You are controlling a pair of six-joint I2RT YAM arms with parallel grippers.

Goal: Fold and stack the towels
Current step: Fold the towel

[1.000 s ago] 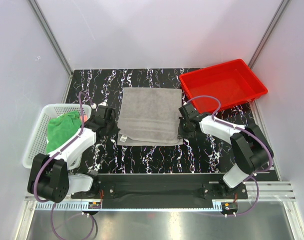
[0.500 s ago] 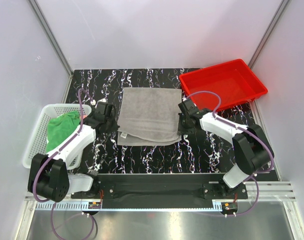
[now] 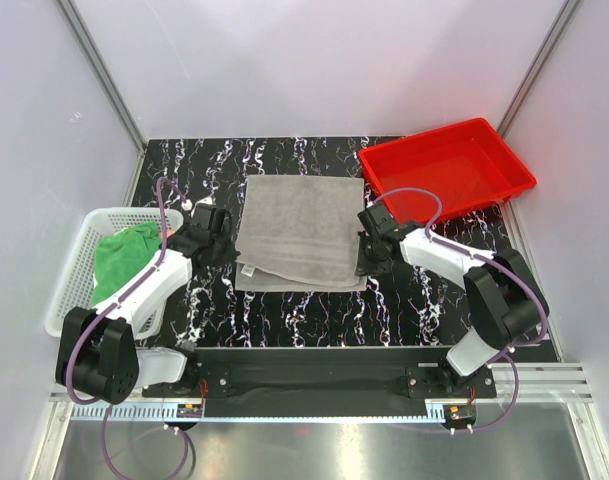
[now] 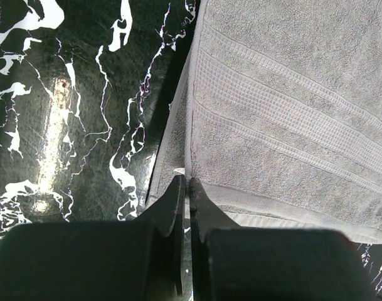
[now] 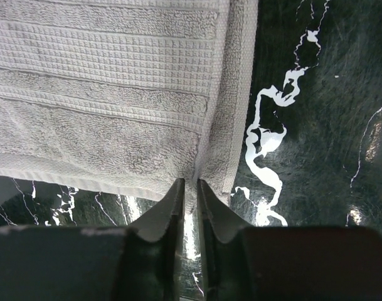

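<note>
With the grey towel [image 3: 301,231] spread on the tabletop [image 3: 404,310] between our arms, we've got the left fingers [image 4: 183,191] and right fingers [image 5: 191,188] pinched on its near corners, apparently to lift that edge for a fold.

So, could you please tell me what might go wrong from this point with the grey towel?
1. Both grippers, left and right, pinch only the thin edges of the grey terry towel; the cloth could slip out during a lift.
2. A second layer shows along each pinched side, so one layer may be caught alone, skewing the fold.
</note>
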